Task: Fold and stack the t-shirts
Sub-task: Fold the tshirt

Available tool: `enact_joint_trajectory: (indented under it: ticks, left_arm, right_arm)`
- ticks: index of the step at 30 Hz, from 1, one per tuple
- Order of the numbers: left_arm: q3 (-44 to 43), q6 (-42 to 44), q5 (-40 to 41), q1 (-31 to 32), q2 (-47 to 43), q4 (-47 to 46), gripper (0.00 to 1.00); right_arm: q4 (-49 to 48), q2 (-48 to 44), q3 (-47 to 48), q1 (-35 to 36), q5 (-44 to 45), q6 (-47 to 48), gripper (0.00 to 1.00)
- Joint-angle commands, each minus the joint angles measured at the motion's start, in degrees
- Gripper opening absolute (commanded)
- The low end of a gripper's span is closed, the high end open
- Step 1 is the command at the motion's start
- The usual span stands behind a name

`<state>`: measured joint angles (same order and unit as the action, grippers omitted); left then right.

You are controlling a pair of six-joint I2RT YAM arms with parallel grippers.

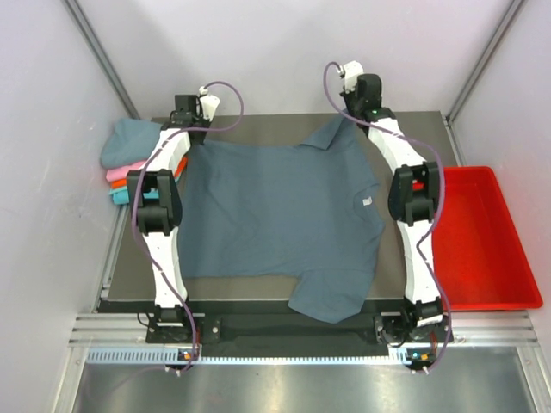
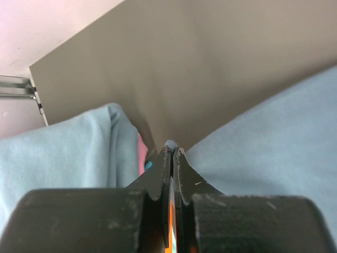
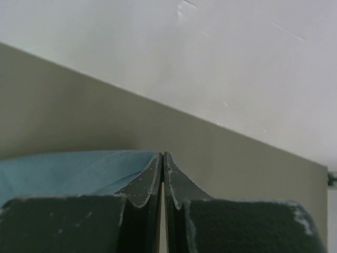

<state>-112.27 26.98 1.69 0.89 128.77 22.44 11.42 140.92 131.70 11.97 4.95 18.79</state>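
Note:
A slate blue-grey t-shirt (image 1: 275, 215) lies spread flat on the table, one sleeve hanging toward the near edge. My left gripper (image 1: 191, 136) is at its far left corner, shut, with a bit of cloth pinched at the tips (image 2: 172, 150); the shirt (image 2: 274, 137) runs off to the right. My right gripper (image 1: 343, 116) is at the far right corner, shut (image 3: 162, 155), with the shirt's edge (image 3: 68, 166) drawn up to its fingers. A stack of folded t-shirts stands at the far left: dusty teal (image 1: 129, 142) on top, then pink (image 1: 120, 175), orange and turquoise (image 1: 120, 196).
A red plastic tray (image 1: 482, 241) sits at the right of the table. White walls close in the far side and both sides. The folded stack's teal cloth (image 2: 63, 153) lies just left of my left gripper.

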Motion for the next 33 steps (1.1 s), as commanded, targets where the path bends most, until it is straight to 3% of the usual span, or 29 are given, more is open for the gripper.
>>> enact_joint_trajectory:
  ticks: [1,7,19,33]
  left_arm:
    - [0.6,0.2,-4.1,-0.4,-8.2,3.5,0.00]
    - [7.0,-1.1,-7.3,-0.4,-14.4,6.1,0.00]
    - [20.1,0.1,-11.7,-0.4,-27.3,11.1,0.00]
    - [36.7,1.1,-10.5,-0.4,-42.8,13.2,0.00]
  right_arm:
    - [2.7,-14.7,-4.8,-0.7,-3.0,-1.5,0.00]
    - [10.2,-26.4,-14.5,-0.4,-4.6,-4.7,0.00]
    - [16.2,-47.6,-36.5,4.0,-7.6,-5.3,0.00]
    - [22.3,-63.9,-49.8,5.2,-7.9,-7.5,0.00]
